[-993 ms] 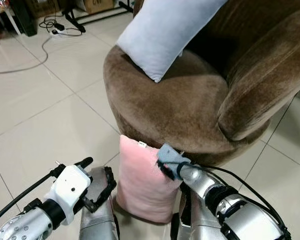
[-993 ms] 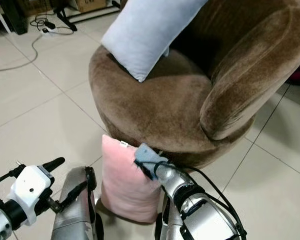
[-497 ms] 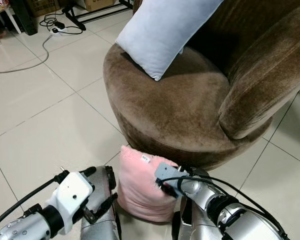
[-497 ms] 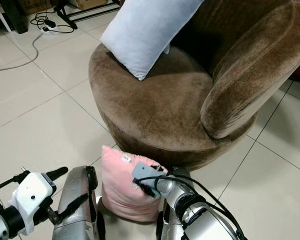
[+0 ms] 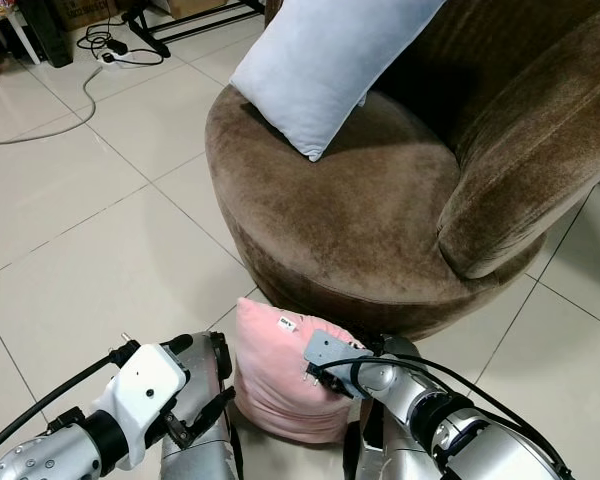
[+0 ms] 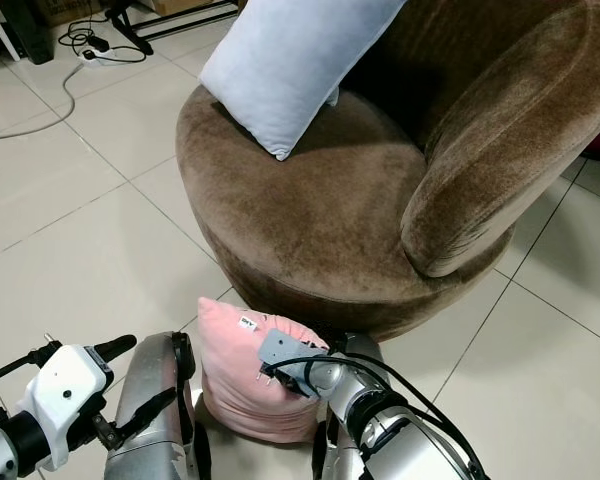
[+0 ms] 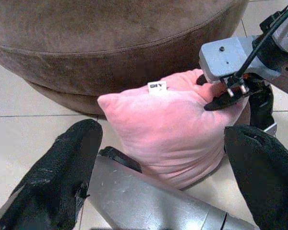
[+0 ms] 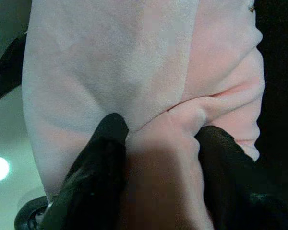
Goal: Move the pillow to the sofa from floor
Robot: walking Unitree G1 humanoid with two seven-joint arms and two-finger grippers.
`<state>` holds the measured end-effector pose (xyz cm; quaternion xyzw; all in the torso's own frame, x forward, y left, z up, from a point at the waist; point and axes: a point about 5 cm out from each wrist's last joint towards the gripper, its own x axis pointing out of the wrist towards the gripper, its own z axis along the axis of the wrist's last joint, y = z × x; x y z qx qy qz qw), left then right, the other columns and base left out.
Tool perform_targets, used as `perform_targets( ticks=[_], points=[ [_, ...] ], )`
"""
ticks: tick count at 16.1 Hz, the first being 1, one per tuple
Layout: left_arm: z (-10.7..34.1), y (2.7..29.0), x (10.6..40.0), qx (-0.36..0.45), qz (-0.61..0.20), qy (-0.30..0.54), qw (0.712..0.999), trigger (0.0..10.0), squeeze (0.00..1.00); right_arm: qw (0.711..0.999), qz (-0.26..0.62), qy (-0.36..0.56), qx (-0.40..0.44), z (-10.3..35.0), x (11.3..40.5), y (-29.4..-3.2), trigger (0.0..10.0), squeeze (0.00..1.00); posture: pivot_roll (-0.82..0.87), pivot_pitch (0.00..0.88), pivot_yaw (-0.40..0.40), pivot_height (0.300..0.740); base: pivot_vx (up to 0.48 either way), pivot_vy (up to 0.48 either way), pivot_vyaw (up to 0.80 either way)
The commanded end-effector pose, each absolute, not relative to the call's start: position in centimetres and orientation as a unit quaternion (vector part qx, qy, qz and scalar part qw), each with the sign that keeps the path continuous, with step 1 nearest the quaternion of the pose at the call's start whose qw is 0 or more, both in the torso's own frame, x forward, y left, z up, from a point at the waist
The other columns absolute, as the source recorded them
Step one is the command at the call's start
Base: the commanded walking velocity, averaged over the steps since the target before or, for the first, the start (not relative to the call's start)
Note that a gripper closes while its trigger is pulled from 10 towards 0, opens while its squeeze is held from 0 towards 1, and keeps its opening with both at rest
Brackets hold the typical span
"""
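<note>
The pink pillow [image 5: 280,375] stands on the tiled floor [image 5: 100,250], pressed against the base of the brown sofa [image 5: 380,200], with a small white tag on its upper edge. Its top is crumpled and bowed over. The right pincer [image 8: 156,143] is at the pillow's upper right side; in the right wrist view its two black fingers [image 8: 105,158] pinch a fold of pink fabric between them, so it is closed on the pillow. In the left wrist view the grey block of the right wrist sits against the pillow's top corner.

The left pincer [image 7: 163,163] is low on the pillow's left, near it but apart from it. Its fingers [image 7: 62,172] are spread wide, open and holding nothing, with the pillow showing between them further off. One of the robot's silver legs lies just beside the pillow's lower left.

A pale blue pillow [image 5: 325,60] leans on the sofa seat against the back. Cables [image 5: 90,70] trail over the floor at the far left
</note>
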<state>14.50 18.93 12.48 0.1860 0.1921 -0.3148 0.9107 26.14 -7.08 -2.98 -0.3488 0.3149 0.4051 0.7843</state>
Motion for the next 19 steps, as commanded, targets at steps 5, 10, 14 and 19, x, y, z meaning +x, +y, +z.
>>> perform_targets(
  ticks=[5,10,14,19],
  points=[
    [12.79,18.75,14.37,0.186,-0.324,0.191,0.908,10.0,0.59,0.784,0.401,0.323,-0.345,-3.39,25.71,-7.29,0.0,0.00,0.26,0.141,-0.016,0.486,0.000,0.000,0.00],
    [12.69,18.76,14.47,0.185,-0.323,0.190,0.909,10.0,0.59,0.787,0.401,0.323,-0.340,-3.35,25.74,-7.28,0.0,0.00,0.26,0.131,-0.019,0.486,0.000,0.000,0.00],
    [12.60,18.80,14.44,0.184,-0.322,0.191,0.909,10.0,0.59,0.792,0.401,0.326,-0.324,-3.37,25.66,-7.17,0.0,0.00,0.26,0.133,-0.019,0.486,0.000,0.000,0.00],
    [12.46,18.71,14.56,0.183,-0.321,0.189,0.910,10.0,0.59,0.805,0.404,0.318,-0.295,-3.20,25.65,-6.85,0.0,0.00,0.26,0.125,-0.021,0.486,0.000,0.000,0.00]
  ],
)
